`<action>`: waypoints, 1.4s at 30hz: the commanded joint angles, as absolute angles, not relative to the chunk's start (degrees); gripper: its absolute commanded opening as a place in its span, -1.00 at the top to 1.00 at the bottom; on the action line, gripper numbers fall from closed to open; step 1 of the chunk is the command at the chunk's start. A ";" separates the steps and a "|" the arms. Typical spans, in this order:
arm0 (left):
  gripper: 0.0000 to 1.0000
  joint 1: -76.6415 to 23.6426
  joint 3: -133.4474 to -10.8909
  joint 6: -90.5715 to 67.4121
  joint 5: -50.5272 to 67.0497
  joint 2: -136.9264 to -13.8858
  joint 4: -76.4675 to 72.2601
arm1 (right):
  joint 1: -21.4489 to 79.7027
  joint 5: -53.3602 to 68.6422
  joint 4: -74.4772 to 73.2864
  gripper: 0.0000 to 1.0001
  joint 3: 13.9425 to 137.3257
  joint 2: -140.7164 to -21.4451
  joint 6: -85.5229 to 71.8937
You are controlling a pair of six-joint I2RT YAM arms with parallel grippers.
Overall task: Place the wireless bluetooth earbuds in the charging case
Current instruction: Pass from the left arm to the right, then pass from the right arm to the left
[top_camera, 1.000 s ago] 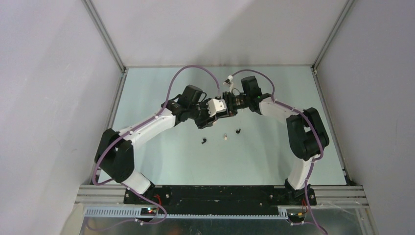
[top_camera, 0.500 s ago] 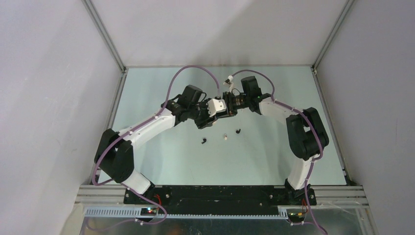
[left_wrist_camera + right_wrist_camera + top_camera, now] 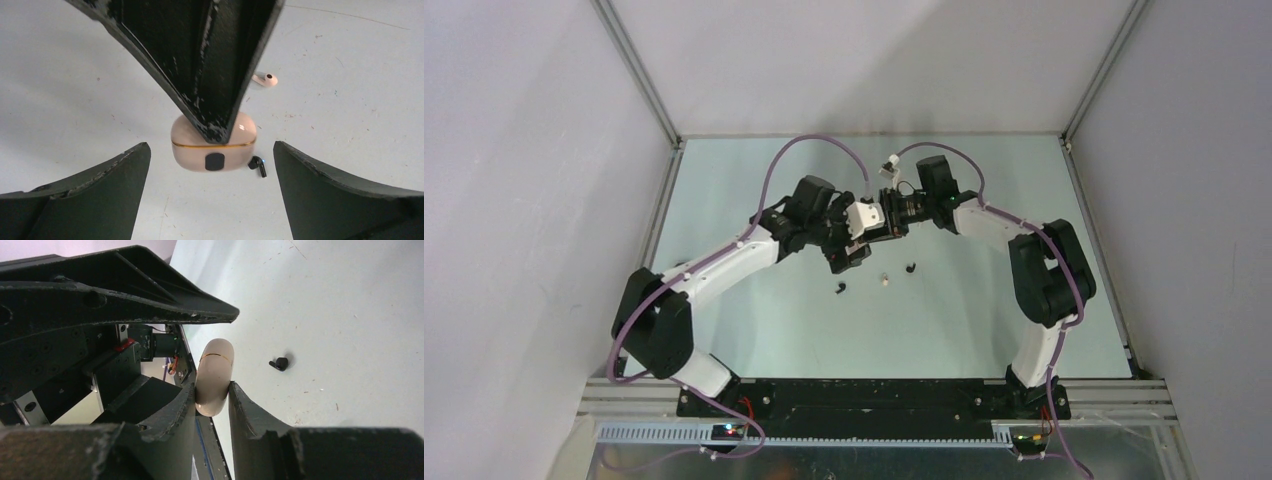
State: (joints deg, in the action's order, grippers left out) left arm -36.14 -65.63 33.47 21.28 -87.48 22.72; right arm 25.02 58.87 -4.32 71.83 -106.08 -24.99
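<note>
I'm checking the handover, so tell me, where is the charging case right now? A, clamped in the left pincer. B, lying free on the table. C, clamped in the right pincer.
C: the right wrist view shows the case pinched between the fingers of the right pincer, while the left pincer stands open on either side of it.
</note>
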 commanded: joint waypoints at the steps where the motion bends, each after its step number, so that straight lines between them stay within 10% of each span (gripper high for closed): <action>1: -0.99 -35.96 -64.32 33.91 24.41 -82.22 21.42 | 23.97 59.99 -5.56 0.71 73.98 -103.64 -21.80; 24: -0.99 -25.85 -85.07 42.09 65.88 -95.92 54.53 | 24.33 60.39 -28.78 0.71 73.92 -88.90 5.22; 42: -0.88 -27.66 -89.80 47.70 71.70 -101.96 65.54 | 25.60 61.22 -26.19 0.63 72.93 -86.81 8.12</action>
State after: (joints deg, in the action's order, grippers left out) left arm -26.72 -88.95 49.50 68.29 -102.26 66.57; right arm 24.86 59.46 -28.60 71.94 -88.92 7.07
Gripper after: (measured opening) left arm 0.949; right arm 0.304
